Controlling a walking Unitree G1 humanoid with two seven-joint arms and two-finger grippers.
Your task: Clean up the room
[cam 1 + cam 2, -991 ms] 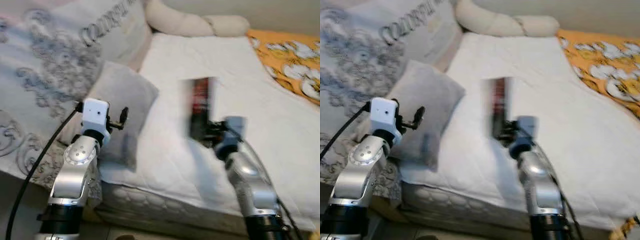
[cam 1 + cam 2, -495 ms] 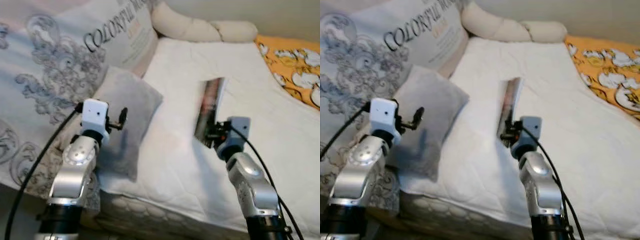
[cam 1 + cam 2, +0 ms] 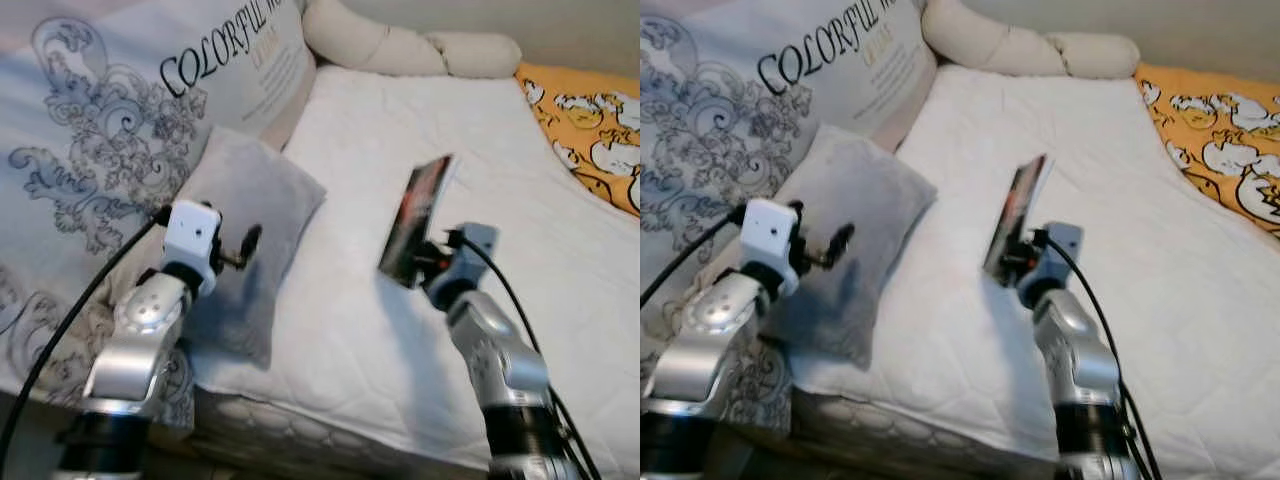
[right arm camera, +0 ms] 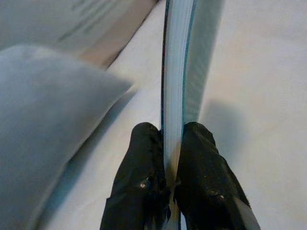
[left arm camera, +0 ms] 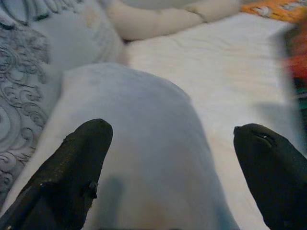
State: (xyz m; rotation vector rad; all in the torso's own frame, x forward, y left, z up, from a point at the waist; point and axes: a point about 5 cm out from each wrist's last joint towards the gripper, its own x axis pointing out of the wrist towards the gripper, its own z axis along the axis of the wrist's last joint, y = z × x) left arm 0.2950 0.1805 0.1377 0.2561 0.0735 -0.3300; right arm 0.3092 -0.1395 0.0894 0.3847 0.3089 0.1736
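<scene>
Right gripper (image 4: 165,179) clamped on the lower edge of a thin book (image 3: 414,220), fingers (image 4: 141,167) pressed tight against both covers, white page edges showing between them. Book held up off the white bed (image 3: 400,340), tilted, above the middle of the mattress and nearer its front edge. Left gripper (image 5: 172,158) spread wide, holding nothing, poised just above a grey pillow (image 3: 240,220) at the bed's left edge. Behind that, a large patterned cushion (image 3: 110,130) lettered "COLORFUL". Cream bolster (image 3: 400,50) along the bed's far edge. Orange patterned blanket (image 3: 590,130) at the far right corner.
</scene>
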